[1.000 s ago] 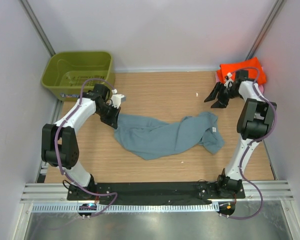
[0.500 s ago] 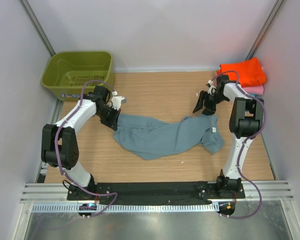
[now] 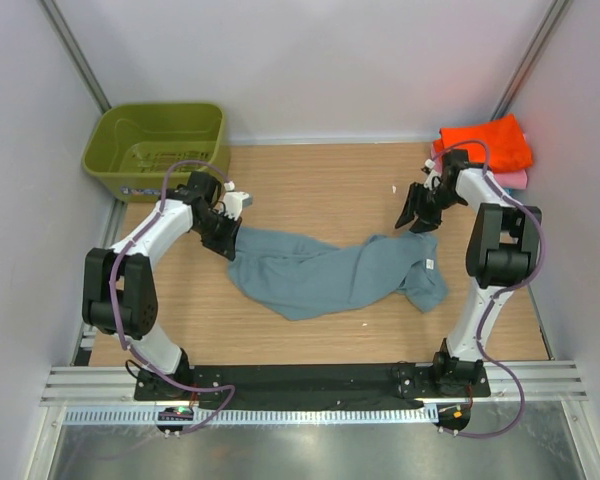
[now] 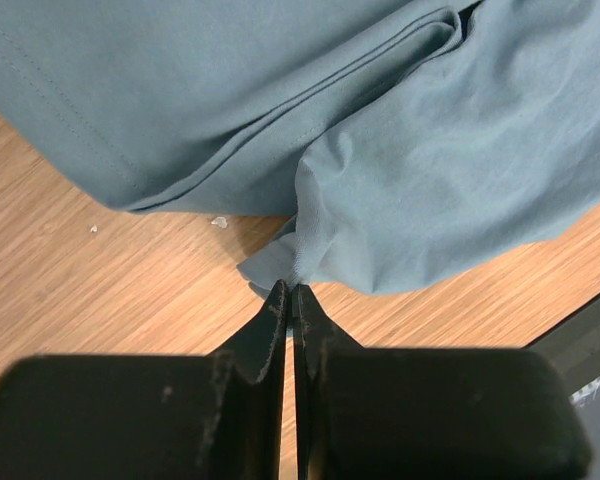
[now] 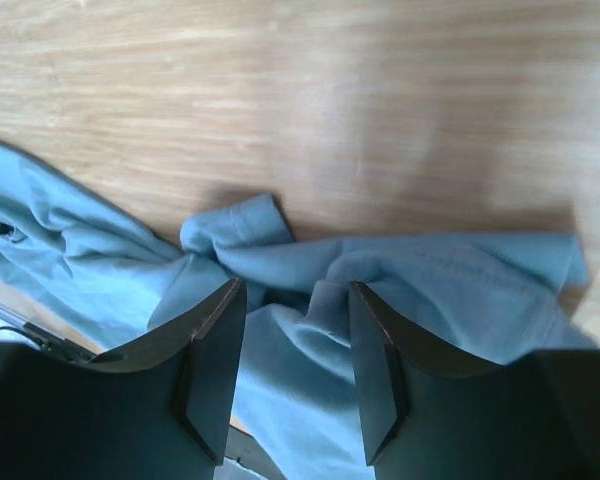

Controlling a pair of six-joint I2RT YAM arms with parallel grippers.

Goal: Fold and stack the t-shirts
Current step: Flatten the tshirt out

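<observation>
On the table (image 3: 320, 185), left tool (image 4: 292, 292) pinches the blue-grey t-shirt (image 3: 320, 275); right tool (image 5: 295, 290) open.

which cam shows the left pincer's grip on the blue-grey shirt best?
Left wrist: the left pincer is shut on the edge of the blue-grey shirt, close up. Top external shows it at the shirt's left end, contact hidden. Right wrist shows only the shirt's other end.

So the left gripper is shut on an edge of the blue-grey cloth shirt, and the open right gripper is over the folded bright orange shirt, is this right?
Wrong in one point: the open right gripper is over the same blue-grey cloth shirt, not the orange shirt; the right wrist view shows this.
</observation>
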